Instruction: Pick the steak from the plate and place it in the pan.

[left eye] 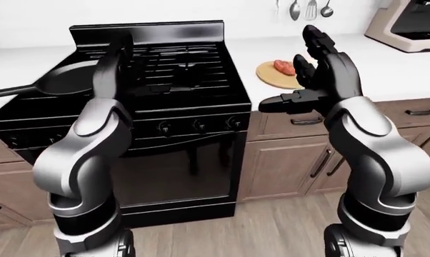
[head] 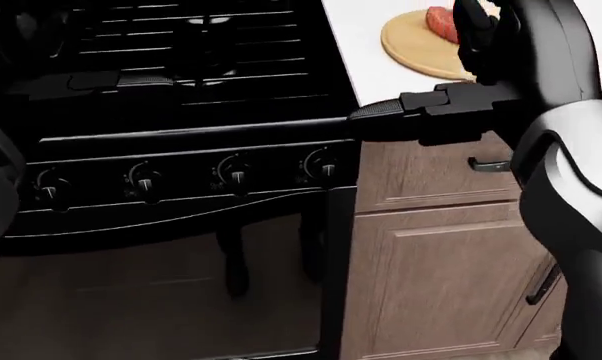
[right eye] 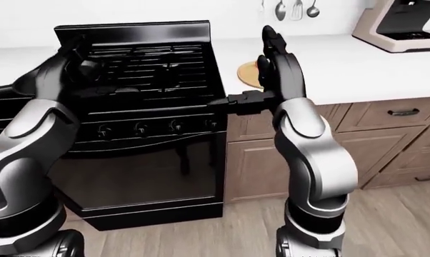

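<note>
**Steak on the plate, both hands raised and empty**

Stood facing a black gas stove (left eye: 172, 91) set between wooden cabinets (left eye: 286, 166); in the left-eye view, saw the steak (left eye: 284, 67) lying on a round wooden plate (left eye: 270, 77) on the white counter (left eye: 387, 64), just right of the stove; found the black pan (left eye: 65, 80) at the stove's left edge, handle reaching off to the left, well apart from the plate. Held the right hand (left eye: 309, 69) upright near the plate, fingers (left eye: 316, 38) spread apart and gripping nothing, thumb jutting left; partly hid the plate in the right-eye view. Raised the left hand (left eye: 119, 51) over the burner grates, fingers seemingly extended and empty, though dark against the black stove and hard to read. Noted utensils (left eye: 309, 8) hanging on the wall and a coffee machine (left eye: 408, 24) at the upper right.
</note>
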Motion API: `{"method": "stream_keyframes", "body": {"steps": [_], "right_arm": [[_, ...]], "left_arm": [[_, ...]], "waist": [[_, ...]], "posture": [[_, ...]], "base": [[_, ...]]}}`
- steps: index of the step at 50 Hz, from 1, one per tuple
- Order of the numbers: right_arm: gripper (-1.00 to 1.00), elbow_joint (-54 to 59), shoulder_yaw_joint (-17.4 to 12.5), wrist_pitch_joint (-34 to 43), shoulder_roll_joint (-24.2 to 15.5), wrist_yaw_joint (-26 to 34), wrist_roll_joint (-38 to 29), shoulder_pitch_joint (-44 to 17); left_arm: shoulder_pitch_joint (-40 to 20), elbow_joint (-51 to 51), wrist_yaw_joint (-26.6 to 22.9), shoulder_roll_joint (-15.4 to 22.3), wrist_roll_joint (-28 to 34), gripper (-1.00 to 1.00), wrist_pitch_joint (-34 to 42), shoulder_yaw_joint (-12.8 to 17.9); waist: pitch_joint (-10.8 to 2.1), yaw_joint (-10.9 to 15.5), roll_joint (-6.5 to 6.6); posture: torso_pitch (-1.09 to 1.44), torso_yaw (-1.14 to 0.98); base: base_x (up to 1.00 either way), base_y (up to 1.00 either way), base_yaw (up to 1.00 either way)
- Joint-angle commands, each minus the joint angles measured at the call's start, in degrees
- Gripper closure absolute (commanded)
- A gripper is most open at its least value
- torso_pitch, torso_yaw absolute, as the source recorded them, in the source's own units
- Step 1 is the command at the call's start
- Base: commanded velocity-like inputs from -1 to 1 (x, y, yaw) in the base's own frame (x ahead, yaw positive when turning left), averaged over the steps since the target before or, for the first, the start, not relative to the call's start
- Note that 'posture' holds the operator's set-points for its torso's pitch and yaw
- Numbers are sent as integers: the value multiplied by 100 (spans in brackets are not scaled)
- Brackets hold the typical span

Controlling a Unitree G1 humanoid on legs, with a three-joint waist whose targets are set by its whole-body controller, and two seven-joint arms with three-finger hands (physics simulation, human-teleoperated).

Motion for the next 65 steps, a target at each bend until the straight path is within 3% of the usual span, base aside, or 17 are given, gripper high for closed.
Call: {"method": "stream_keyframes", "body": {"steps": [1, 6, 15, 19, 22, 29, 33, 34, 36, 43, 46, 47, 55, 58, 60, 61, 65], "right_arm": [[-100, -162, -99, -224, -67, -41, -57, -150], [-100, -190, -94, -153, -69, -62, -51, -196], [-100, -189, -99, -169, -69, -57, -48, -180], [-100, -201, -96, -100, -73, -76, -51, -221], [-100, -214, -91, -76, -77, -78, -56, -221], [-100, -233, -104, -69, -78, -66, -42, -231], [-100, -222, -94, -72, -80, -59, -34, -233], [-100, -222, -94, -67, -76, -60, -32, -239], [-100, -225, -92, -58, -79, -56, -27, -245], [-100, -228, -89, -64, -74, -46, -26, -231], [-100, -247, -76, -22, -80, -39, -27, -251], [-100, -248, -75, -19, -80, -36, -29, -255], [-100, -280, -67, 18, -59, -40, -26, -269], [-100, -288, -68, 46, -54, -49, -24, -294], [-100, -295, -66, 41, -53, -46, -26, -283], [-100, -305, -68, 29, -54, -41, -27, -268], [-100, -259, -50, -55, -42, -17, -44, -226]], "left_arm": [[-183, -217, -29, 20, -48, -100, -171, 2], [-183, -223, -41, 18, -54, -100, -183, -1], [-192, -274, -29, 18, -90, -100, -120, -1], [-207, -282, -19, 11, -92, -100, -99, 3], [-200, -309, -4, 0, -102, -100, -85, 2], [-174, -278, -15, -8, -106, -100, -136, -9], [-164, -256, -29, -10, -90, -100, -163, -26], [-178, -262, -20, -15, -95, -100, -143, -20], [-182, -259, -21, -13, -97, -100, -142, -17], [-168, -270, -24, -15, -88, -100, -142, -21], [-164, -257, -44, -14, -68, -100, -150, -28], [-172, -266, -42, -12, -74, -100, -137, -17], [-187, -294, -36, -1, -85, -100, -105, -8], [-226, -341, -3, -1, -123, -100, -21, 12], [-201, -341, -12, -2, -120, -100, -45, 3], [-213, -358, 1, 0, -131, -100, -17, 13], [-213, -352, 10, 10, -141, -100, -26, 18]], "waist": [[-112, -23, 15], [-161, 33, -530], [-41, -32, -178], [-122, -93, 286], [-91, -80, 266], [-97, -15, -69], [-184, 30, -621], [-126, -18, -374], [-110, -7, -452], [-32, -38, -74], [-143, -88, 387], [-90, -27, 161], [-124, -15, 15], [-134, 16, -237], [-216, 28, -614], [-158, -7, -396], [-132, -5, -347]], "posture": [[0, 0], [0, 0], [0, 0], [0, 0], [0, 0], [0, 0], [0, 0], [0, 0], [0, 0], [0, 0], [0, 0], [0, 0], [0, 0], [0, 0], [0, 0], [0, 0], [0, 0]], "base": [[12, -1, 0], [12, -1, 0], [12, -1, 0], [11, -1, 0], [12, -2, 0], [11, -3, 0], [11, -4, 0], [11, -5, 0], [11, -5, 0], [11, -5, 0], [12, -7, 0], [12, -9, 0], [9, -11, 0], [6, -13, 0], [6, -13, 0], [6, -15, 0], [7, -14, 0]]}}
